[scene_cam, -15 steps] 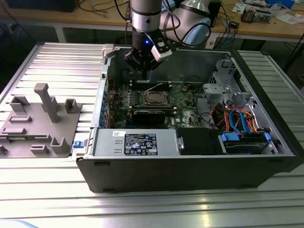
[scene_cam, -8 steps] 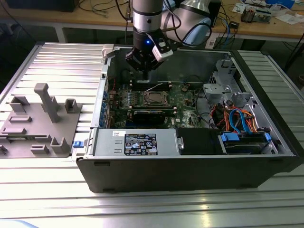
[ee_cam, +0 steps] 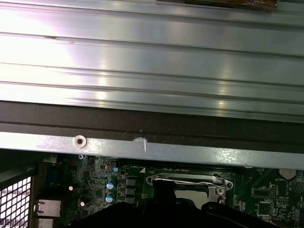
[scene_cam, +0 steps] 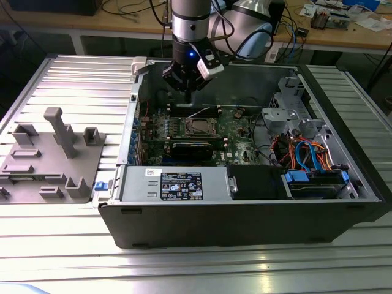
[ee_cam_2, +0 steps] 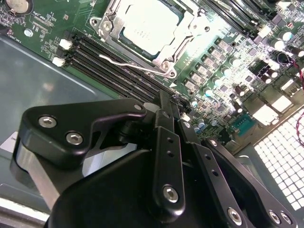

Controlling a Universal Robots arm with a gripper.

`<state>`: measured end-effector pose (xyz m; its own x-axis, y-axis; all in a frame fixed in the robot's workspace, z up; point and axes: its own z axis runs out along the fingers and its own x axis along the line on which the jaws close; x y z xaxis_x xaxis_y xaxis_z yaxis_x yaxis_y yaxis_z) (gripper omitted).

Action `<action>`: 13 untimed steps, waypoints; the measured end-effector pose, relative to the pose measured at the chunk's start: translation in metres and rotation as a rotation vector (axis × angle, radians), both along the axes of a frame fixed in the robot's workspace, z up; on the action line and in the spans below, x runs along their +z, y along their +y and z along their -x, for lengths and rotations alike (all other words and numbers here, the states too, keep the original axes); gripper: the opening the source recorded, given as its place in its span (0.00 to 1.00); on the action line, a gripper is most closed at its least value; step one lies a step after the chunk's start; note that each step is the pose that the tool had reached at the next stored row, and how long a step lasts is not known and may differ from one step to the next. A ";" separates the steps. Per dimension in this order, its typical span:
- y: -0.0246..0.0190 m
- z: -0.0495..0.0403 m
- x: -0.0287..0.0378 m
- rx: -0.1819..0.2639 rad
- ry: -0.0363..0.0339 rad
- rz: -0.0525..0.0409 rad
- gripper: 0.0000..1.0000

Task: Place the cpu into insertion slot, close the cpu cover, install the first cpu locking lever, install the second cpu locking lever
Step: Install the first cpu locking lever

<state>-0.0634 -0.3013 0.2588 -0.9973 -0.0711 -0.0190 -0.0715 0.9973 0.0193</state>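
The cpu (ee_cam_2: pixel 148 23) lies flat in the insertion slot (scene_cam: pixel 199 127) of the green motherboard, its silver top showing through the window of the cpu cover (ee_cam_2: pixel 186 34). The cover lies down over the chip. A thin wire locking lever (ee_cam_2: pixel 124 64) runs along the socket's side nearest the gripper; in the exterior view it shows as a pale line (scene_cam: pixel 197 113) slanting above the board. My gripper (scene_cam: pixel 188 100) hangs just behind the socket, fingers shut with nothing between them. In the second wrist view the gripper (ee_cam_2: pixel 165 98) ends over the black memory slots beside the socket. The socket's rim (ee_cam: pixel 190 180) shows in the first wrist view.
The open computer case (scene_cam: pixel 245 214) lies on a ribbed aluminium table. A power supply (scene_cam: pixel 177 184) lies in front of the board, and a drive cage with blue cables (scene_cam: pixel 306 156) stands on the exterior view's right. A grey fixture (scene_cam: pixel 55 153) stands outside on the left. The case's back wall (ee_cam: pixel 142 145) is close to the wrist.
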 end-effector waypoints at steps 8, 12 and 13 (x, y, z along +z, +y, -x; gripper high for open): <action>0.0000 -0.0016 -0.0010 0.000 -0.0001 0.0019 0.11; 0.0000 -0.0043 -0.0039 0.000 -0.0001 0.0023 0.11; 0.0000 -0.0044 -0.0039 0.000 -0.0001 0.0023 0.11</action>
<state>-0.0590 -0.3013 0.2549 -0.9973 -0.0711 -0.0189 -0.0715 0.9973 0.0170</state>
